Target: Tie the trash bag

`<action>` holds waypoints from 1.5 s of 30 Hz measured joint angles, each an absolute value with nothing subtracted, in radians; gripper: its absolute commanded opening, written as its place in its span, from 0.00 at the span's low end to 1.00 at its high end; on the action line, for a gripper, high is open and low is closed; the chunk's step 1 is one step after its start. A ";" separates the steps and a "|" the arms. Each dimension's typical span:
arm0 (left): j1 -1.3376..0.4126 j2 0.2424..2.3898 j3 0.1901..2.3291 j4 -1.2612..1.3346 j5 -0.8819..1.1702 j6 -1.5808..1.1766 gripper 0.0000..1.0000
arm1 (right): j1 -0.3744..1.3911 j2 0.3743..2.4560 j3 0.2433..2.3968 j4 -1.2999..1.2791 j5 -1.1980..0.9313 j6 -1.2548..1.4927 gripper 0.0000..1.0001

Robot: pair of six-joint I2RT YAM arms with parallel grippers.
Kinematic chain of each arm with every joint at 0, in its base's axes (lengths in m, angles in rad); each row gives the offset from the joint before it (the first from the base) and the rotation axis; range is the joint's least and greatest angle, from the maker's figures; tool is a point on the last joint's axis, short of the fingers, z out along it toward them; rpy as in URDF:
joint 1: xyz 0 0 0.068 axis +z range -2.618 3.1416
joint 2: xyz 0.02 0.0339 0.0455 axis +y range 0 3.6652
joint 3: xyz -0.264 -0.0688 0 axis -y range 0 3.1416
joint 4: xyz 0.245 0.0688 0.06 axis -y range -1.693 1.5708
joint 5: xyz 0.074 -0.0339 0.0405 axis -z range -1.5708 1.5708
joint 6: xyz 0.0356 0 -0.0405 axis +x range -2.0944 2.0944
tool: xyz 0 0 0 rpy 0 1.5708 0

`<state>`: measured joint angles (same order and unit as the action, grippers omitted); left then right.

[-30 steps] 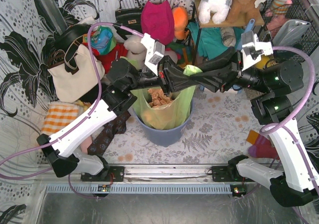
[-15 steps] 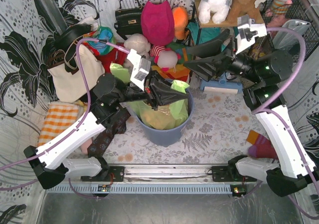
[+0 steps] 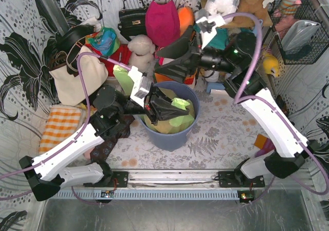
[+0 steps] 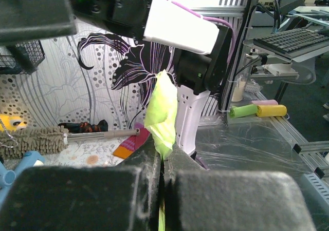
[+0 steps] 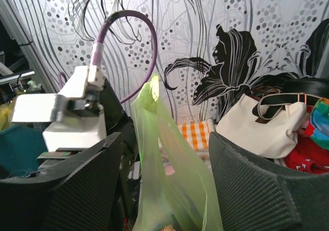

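Bag (image 3: 177, 119): in the bin (image 3: 169, 138), one corner raised.
Left fingers (image 4: 87, 200): together, clamped on that corner.
Right fingers (image 5: 267, 190): apart, a flap ahead of them, ungripped.
Handling: likely light, flimsy, slippery film; pinch bunched corners, not thin walls.

White wall panels (image 3: 20, 46) printed with black flowers and dots enclose a desk (image 3: 221, 136) under grey leaf-patterned cloth, a metal rail (image 3: 175, 177) along its near edge and a wire basket (image 3: 303, 60) at rear right.
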<state>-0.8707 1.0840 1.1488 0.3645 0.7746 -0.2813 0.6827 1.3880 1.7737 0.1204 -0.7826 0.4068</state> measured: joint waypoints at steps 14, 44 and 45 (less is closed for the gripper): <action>-0.871 1.060 1.117 0.368 0.791 -0.271 0.04 | 0.833 1.662 2.045 -0.061 -0.785 0.353 0.81; -0.875 1.063 1.186 0.296 0.774 -0.194 0.03 | 0.890 1.776 2.217 -0.114 -0.697 0.338 0.25; -0.875 1.066 1.198 0.289 0.773 -0.186 0.03 | 0.890 1.776 2.222 -0.116 -0.694 0.334 0.24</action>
<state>-0.8749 1.0657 1.1980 0.2893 0.7734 -0.1864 0.8902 1.7760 2.2219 -0.1158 -0.6941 0.3340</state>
